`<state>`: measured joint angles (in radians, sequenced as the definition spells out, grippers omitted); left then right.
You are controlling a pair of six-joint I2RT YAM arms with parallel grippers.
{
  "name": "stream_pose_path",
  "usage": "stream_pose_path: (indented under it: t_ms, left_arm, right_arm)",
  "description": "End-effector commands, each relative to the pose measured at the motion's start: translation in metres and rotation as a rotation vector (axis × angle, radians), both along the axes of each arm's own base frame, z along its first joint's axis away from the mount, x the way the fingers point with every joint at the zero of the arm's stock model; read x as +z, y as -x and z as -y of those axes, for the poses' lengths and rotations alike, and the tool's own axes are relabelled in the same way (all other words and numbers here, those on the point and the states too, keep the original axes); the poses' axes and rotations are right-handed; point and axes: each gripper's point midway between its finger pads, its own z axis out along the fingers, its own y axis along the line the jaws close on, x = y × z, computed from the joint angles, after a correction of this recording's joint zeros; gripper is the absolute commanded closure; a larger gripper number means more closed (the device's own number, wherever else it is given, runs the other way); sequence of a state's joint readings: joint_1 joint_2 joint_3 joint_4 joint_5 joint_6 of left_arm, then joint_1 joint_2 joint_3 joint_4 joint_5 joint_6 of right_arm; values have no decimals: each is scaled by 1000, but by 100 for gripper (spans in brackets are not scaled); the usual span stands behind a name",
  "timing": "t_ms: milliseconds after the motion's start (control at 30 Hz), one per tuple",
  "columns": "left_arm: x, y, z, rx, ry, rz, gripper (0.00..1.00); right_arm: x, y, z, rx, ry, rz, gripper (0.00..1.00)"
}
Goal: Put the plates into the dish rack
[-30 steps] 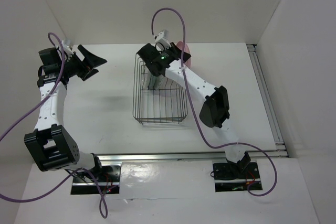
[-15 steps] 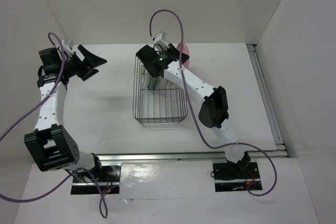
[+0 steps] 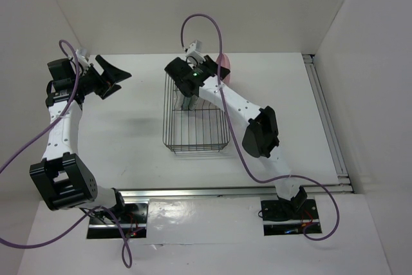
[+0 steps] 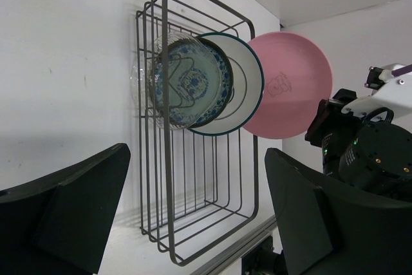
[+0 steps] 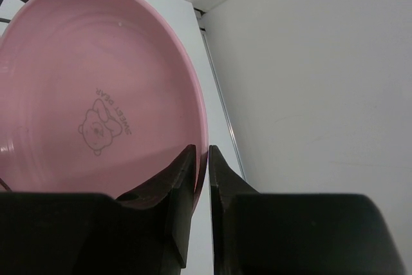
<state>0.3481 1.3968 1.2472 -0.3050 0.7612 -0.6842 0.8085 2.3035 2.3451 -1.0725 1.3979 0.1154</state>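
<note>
The black wire dish rack (image 3: 170,138) stands mid-table and also shows in the left wrist view (image 4: 168,178). Three plates stand upright at its far end: clear glass (image 4: 138,85), dark teal patterned (image 4: 193,85), white with dark rings (image 4: 250,82). My right gripper (image 3: 212,69) is shut on the rim of the pink plate (image 3: 224,64), held upright at the rack's far right corner. The plate also shows in the right wrist view (image 5: 96,94), with the gripper (image 5: 201,154) pinching its edge, and beside the white plate in the left wrist view (image 4: 290,85). My left gripper (image 3: 119,76) is open and empty, left of the rack.
A metal rail (image 3: 328,120) runs along the table's right edge and another along the near edge (image 3: 232,191). White walls close in the back and both sides. The right arm's purple cable (image 3: 206,20) loops above the rack.
My right wrist has shifted slightly left at the rack's far end with the pink plate in it. The left arm has not moved.
</note>
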Motion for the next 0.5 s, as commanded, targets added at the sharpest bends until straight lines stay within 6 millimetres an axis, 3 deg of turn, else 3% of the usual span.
stream_pose_path:
  t_ms: [0,67,467]
  left_arm:
    - [21,3,6,-33,-18,82,0]
    - [21,3,6,-33,-18,82,0]
    - [21,3,6,-33,-18,82,0]
  right_arm:
    - [5,5,-7,8,-17,23,79]
    - [-4,6,-12,20,-7,2,77]
    - [-11,7,-13,27,-4,-24,60]
